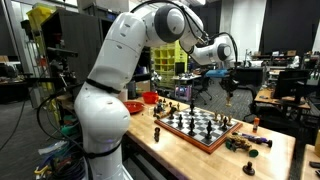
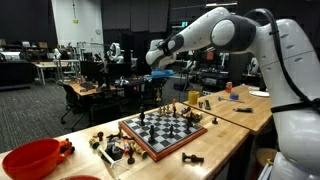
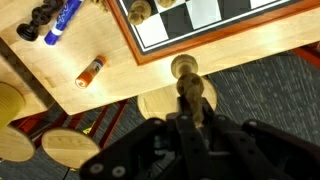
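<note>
My gripper (image 3: pixel 189 112) is shut on a light wooden chess piece (image 3: pixel 186 80), which sticks out past the fingertips. In both exterior views the gripper (image 1: pixel 229 88) (image 2: pixel 160 90) hangs in the air above and just beyond the edge of the chessboard (image 1: pixel 203 128) (image 2: pixel 164 131). The board has a red-brown frame and several pieces standing on it. In the wrist view the board's edge (image 3: pixel 205 45) lies just above the held piece, which is over the table's edge and the floor.
The board sits on a light wooden table (image 1: pixel 265 160). Loose dark pieces (image 1: pixel 247 142) (image 2: pixel 115 149) lie beside it. An orange cylinder (image 3: pixel 91 70) and a blue marker (image 3: pixel 64 20) lie on the table. A red bowl (image 2: pixel 35 158) (image 1: pixel 151 98) stands at one end. Round wooden stools (image 3: pixel 70 146) are below.
</note>
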You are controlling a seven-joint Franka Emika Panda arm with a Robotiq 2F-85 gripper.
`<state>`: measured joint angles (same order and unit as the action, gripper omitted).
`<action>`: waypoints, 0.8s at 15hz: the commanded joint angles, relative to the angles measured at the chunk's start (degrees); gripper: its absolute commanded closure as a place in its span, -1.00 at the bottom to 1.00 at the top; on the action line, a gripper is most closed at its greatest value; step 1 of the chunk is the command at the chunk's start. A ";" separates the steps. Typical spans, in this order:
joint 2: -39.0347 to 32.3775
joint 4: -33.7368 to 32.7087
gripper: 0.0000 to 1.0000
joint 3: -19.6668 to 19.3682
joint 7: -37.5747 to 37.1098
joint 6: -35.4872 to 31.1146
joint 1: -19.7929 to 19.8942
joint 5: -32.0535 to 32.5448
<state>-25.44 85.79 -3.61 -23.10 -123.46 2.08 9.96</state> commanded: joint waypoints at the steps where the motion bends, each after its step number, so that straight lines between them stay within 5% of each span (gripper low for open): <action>1: -1.71 -2.98 0.93 -1.40 0.82 3.12 -0.42 -2.27; 12: -4.31 -3.40 0.93 -2.14 1.01 3.80 0.01 -4.90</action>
<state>-28.92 83.96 -5.28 -23.10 -121.01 2.16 6.89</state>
